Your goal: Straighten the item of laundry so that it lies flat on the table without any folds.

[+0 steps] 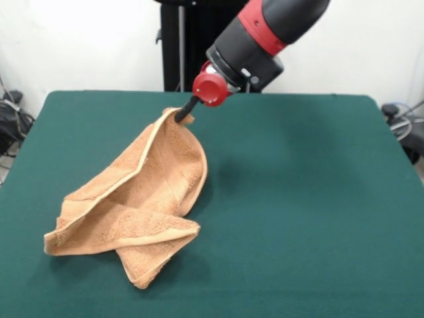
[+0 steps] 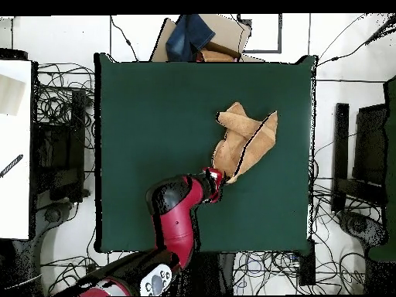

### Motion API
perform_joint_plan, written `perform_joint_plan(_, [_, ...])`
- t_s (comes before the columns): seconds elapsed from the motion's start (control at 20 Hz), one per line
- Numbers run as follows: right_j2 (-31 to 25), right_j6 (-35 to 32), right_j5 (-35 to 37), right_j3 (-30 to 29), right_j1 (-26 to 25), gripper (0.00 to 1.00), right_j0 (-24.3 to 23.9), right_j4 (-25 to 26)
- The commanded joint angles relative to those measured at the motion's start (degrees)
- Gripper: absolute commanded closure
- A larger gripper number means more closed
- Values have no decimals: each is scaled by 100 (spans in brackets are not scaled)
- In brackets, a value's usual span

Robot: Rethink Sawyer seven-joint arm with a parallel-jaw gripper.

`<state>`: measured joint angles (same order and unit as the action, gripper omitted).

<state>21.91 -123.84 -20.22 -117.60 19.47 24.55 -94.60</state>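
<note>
The peach-orange towel is crumpled and folded over itself on the left half of the green table. One corner of it is lifted up toward the robot. My gripper is shut on that raised corner, with the rest of the towel hanging down and trailing on the table. A paler hem runs down from the held corner. In the overhead view the towel lies right of the table's middle, and my gripper holds its near end.
The red and black arm comes in from the top. Beyond the table's far edge in the overhead view is a cardboard box with blue cloth. Cables and equipment surround the table.
</note>
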Motion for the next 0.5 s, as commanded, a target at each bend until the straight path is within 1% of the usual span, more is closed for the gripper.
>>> perform_joint_plan(0.05, [-1305, -623, -600, 68, 134, 100, -158, -686])
perform_joint_plan(0.2, [-1400, -577, -732, 136, 133, 100, -227, -709])
perform_joint_plan(0.5, [-1399, -555, -739, 193, 101, 100, -371, -478])
